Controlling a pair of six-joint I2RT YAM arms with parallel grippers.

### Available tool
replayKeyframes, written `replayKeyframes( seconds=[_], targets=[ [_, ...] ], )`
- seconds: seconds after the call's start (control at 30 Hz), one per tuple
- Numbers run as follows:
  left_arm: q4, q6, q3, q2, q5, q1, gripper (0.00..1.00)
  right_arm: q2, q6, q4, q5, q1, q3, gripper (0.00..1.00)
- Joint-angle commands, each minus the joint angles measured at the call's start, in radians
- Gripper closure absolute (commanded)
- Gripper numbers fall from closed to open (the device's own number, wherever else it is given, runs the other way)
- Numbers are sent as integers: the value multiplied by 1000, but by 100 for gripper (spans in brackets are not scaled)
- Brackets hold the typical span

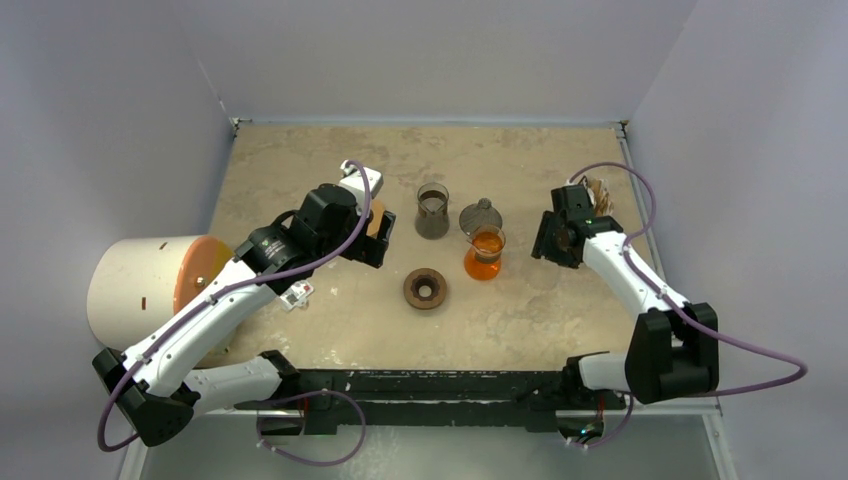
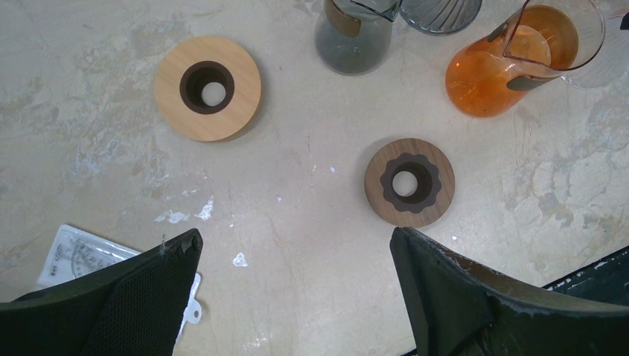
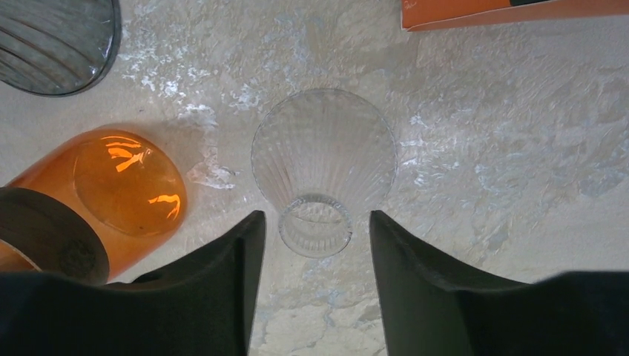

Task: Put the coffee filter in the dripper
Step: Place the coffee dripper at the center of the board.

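The dripper's clear ribbed glass cone (image 3: 323,159) stands mouth-down on the table, its narrow neck pointing up. My right gripper (image 3: 317,215) is open, one finger on each side of that neck with a gap on both sides. A dark brown ring collar (image 2: 409,182) lies apart at mid-table (image 1: 425,288). The tan, wavy-rimmed coffee filter (image 1: 601,189) sits just behind my right gripper (image 1: 550,240). My left gripper (image 2: 297,237) hangs wide open and empty above the bare table, left of the brown ring (image 1: 378,238).
An orange glass vessel (image 1: 484,255), a smoky grey cup (image 1: 432,210) and a grey ribbed cone (image 1: 481,215) cluster at centre. A light wooden ring (image 2: 208,87) lies under my left arm. An orange packet (image 3: 512,11), a white card (image 2: 78,256) and a big white cylinder (image 1: 140,285) are also around.
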Motion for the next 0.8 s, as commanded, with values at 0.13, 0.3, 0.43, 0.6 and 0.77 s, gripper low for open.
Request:
replayKeyframes(
  seconds=[0.13, 0.3, 0.43, 0.6, 0.77],
  targets=[
    [17, 8, -9, -32, 7, 1, 2, -41, -19, -60, -25, -4, 86, 28],
    [15, 8, -9, -35, 7, 2, 2, -85, -44, -106, 3, -4, 172, 28],
    [15, 8, -10, -37, 6, 2, 2, -117, -60, -127, -41, -1, 241, 28],
    [15, 8, -9, -35, 7, 2, 2, -111, -74, -163, -104, 37, 329, 30],
    [14, 8, -9, -27, 11, 2, 2, -78, -70, -177, -51, 158, 394, 31]
  ],
)
